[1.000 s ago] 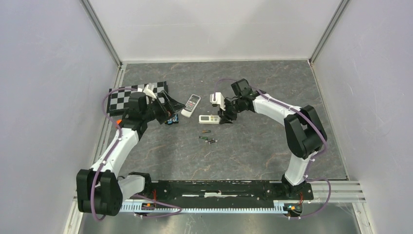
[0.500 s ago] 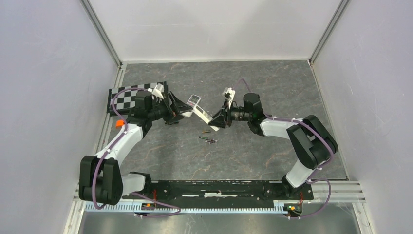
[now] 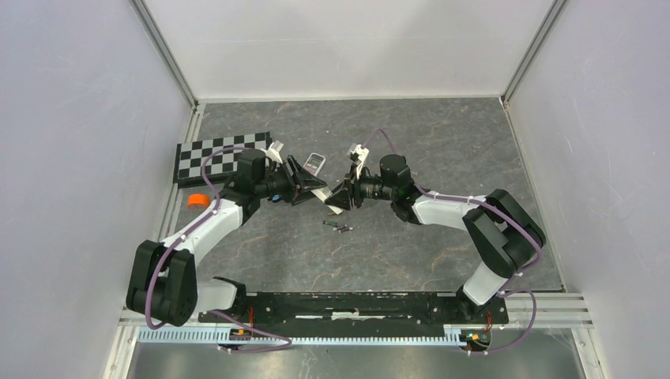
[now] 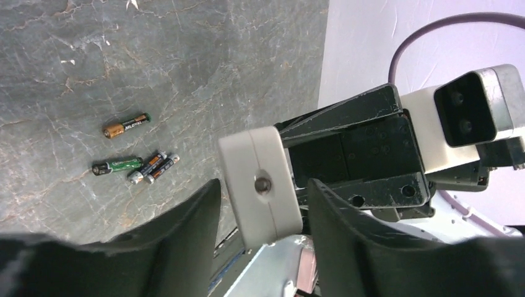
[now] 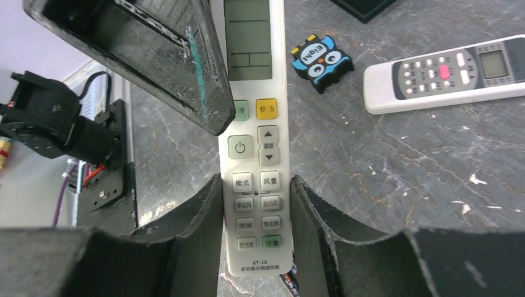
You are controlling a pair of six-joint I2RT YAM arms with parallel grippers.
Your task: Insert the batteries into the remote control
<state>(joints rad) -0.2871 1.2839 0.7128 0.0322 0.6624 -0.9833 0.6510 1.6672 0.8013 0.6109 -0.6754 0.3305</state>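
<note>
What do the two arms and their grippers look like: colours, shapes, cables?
The left arm and right arm have white shells between bulky black joints, and a purple cable loops along each. The gripper fingers are black and wedge-shaped. A white camera block sits on the right wrist.

Left arm [image 3: 213, 225] and right arm [image 3: 442, 209] meet mid-bench [image 3: 411, 142] at a white remote [image 3: 320, 192], batteries [image 3: 338, 227] loose just nearer the bases, checkerboard [image 3: 223, 154] off left.
</note>
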